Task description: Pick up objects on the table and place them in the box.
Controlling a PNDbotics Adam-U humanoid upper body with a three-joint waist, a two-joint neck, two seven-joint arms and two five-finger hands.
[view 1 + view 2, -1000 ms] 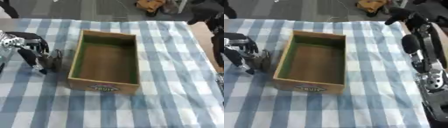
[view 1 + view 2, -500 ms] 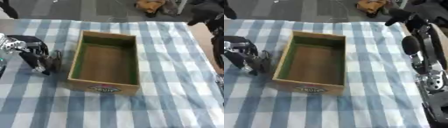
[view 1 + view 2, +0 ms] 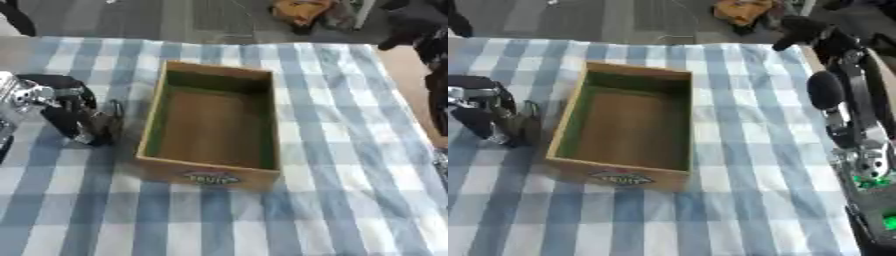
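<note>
A wooden box point(image 3: 151, 118) with green inner walls stands open and empty in the middle of the checked cloth. Just left of it my left hand point(image 3: 68, 111) hangs low over the cloth, its black fingers curled round a small dark grey object point(image 3: 110, 125) that stands close to the box's left wall. A thin grey part of that object sticks up beside the fingers. My right arm point(image 3: 852, 115) rises along the right side, and its black hand point(image 3: 796, 31) is held high past the table's far right corner, away from the box.
A blue and white checked cloth point(image 3: 332, 200) covers the table. On the floor beyond the far edge lies an orange and dark bundle point(image 3: 302, 11). A silver and green part of my body point(image 3: 872, 175) shows at the lower right.
My left hand has sunk slightly, still wrapped on the dark object beside the box. The box and the right arm have stayed put.
</note>
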